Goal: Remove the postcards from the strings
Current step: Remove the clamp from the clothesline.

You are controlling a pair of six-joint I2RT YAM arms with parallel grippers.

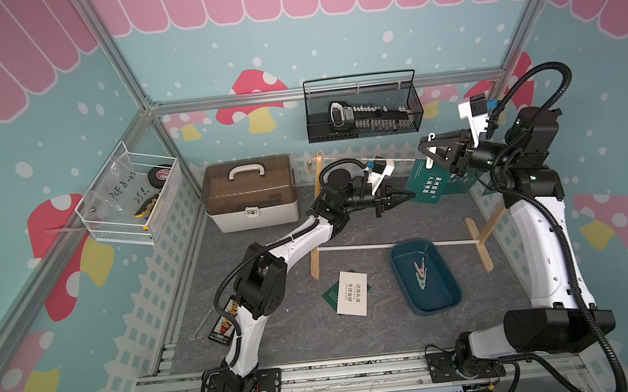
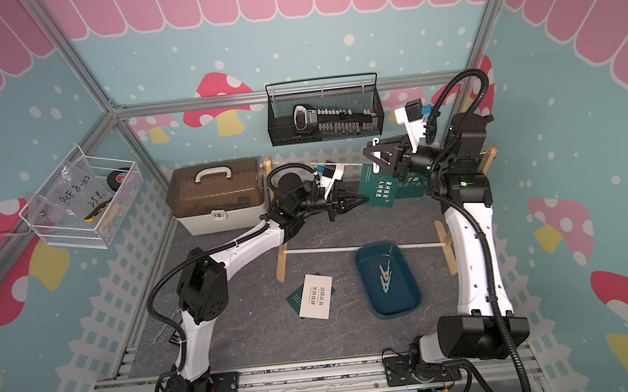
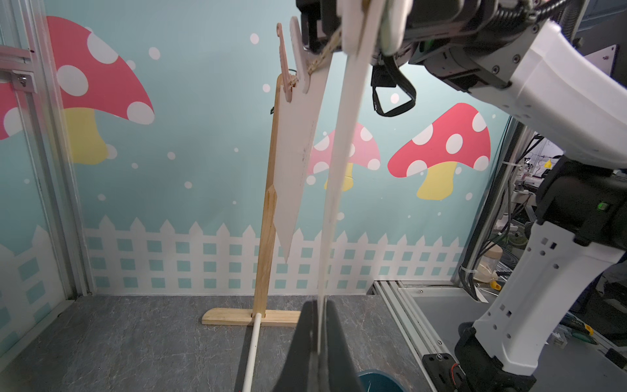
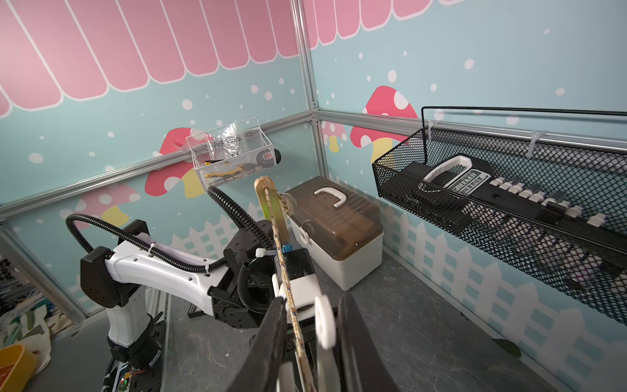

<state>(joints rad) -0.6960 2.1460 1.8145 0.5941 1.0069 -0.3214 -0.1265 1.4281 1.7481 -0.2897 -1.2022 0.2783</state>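
Postcard point(image 1: 426, 185) hangs, lower edge pinched in left gripper point(image 1: 411, 195).

On the floor at the back, a beige toolbox point(image 1: 250, 198) with a brown clear lid, shut. Above it on the wall, a black mesh basket point(image 1: 369, 132); holds a socket set point(image 1: 359, 115). On the left wall, a white wire basket point(image 1: 121, 229) with a plastic bag point(image 1: 125, 186) and a tape roll point(image 1: 160, 174). Nearer the front, a dark blue tub point(image 1: 435, 295); holds pastel clothespins point(image 1: 420, 271). At its far rim, a white rod point(image 1: 352, 248) between two wooden feet.
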